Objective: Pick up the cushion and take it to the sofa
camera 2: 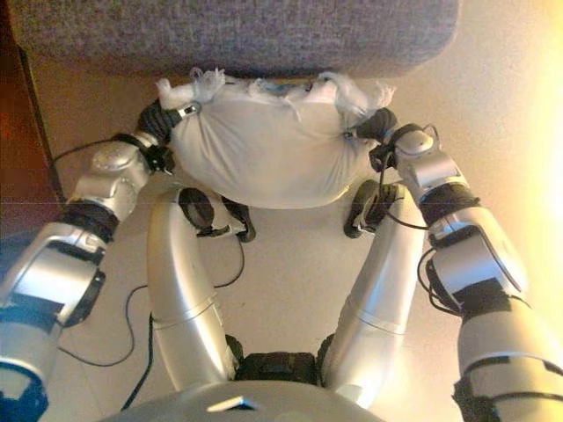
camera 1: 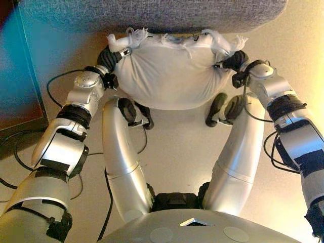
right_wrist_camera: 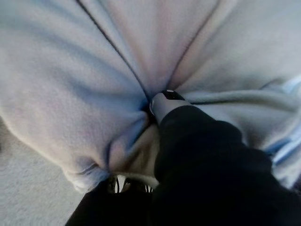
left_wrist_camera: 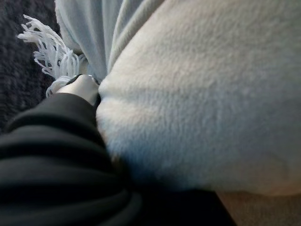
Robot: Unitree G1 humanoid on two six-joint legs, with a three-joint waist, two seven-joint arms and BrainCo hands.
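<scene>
A white fleecy cushion [camera 1: 169,76] with fringed corners rests on the floor between my two hands, just in front of the grey sofa [camera 1: 152,12]. My left hand [camera 1: 112,55] grips its left end and my right hand [camera 1: 234,59] grips its right end, both pressing in so that the cloth bulges. In the left wrist view a silver finger [left_wrist_camera: 82,87] digs into the cushion [left_wrist_camera: 211,94] beside the fringe [left_wrist_camera: 51,52]. In the right wrist view the cloth [right_wrist_camera: 70,70] creases around a finger [right_wrist_camera: 164,103] of my right hand. The other fingers are hidden in the cloth.
The sofa's front edge runs across the top of the eye views, right behind the cushion. A dark piece of furniture [camera 1: 17,76] stands at the left. Beige floor [camera 1: 177,147] lies below the cushion.
</scene>
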